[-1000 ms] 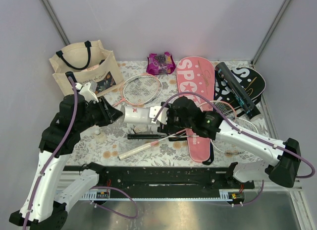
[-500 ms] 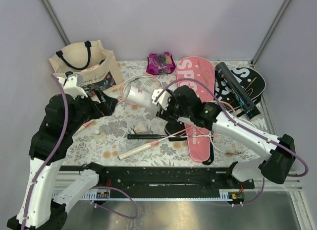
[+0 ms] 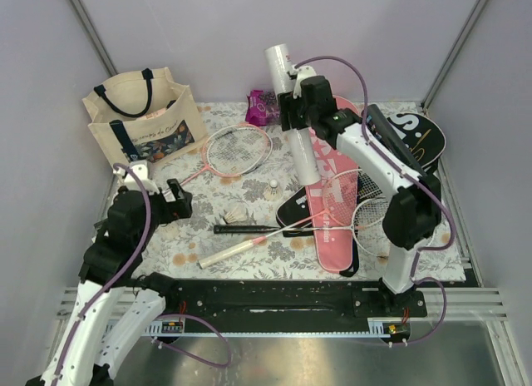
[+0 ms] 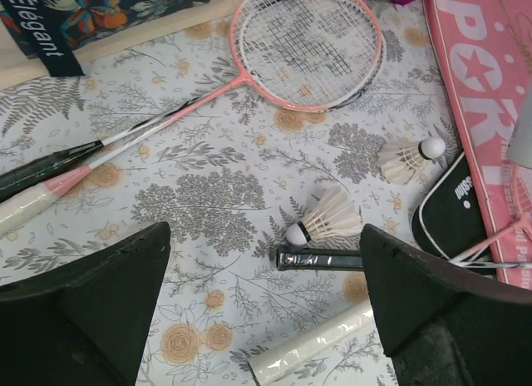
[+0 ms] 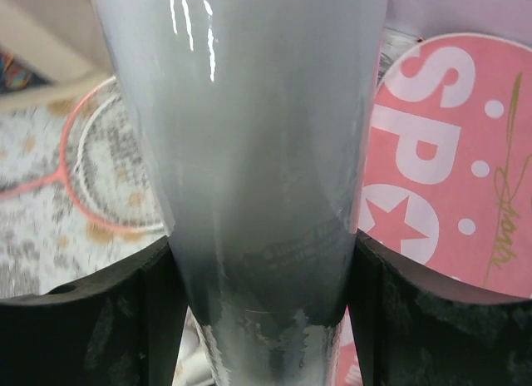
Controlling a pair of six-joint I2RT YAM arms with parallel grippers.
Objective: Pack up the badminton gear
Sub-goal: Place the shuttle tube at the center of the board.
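You are early in this job, as far as I can judge: nothing shows as packed. Your right arm's fingers (image 5: 91,319) are clamped on the long white tube (image 3: 304,157), which stands tilted in the air above the back of the flower-patterned counter (image 3: 191,236), over the pink racket-shaped "SPORT" cover (image 3: 332,240). Your left arm's fingers (image 4: 91,311) stand wide apart and hold nothing, raised over the left side of the counter.

In front of them a small white feather shuttlecock (image 4: 328,218) lies loose, and a second shuttlecock (image 4: 407,157) lies near it but apart. The pink-framed racket (image 4: 303,45) lies bare beside the cream canvas tote (image 3: 137,111). A white-gripped racket handle (image 3: 237,250) and a black-gripped handle (image 3: 237,229) lie nearer you. The long black tube (image 3: 397,151) rests across the black racket-shaped cover (image 3: 426,135) at the far right. So the shuttlecocks, rackets and both tubes are all left to put away.

You cannot see into the white tube, so whether it holds shuttlecocks is unknown, and its ends are cut off in the right wrist view. The tote's inside is hidden too. The thin racket heads (image 3: 370,215) overlapping on the pink cover are hard to count, and I cannot tell whether either cover is open or zipped.
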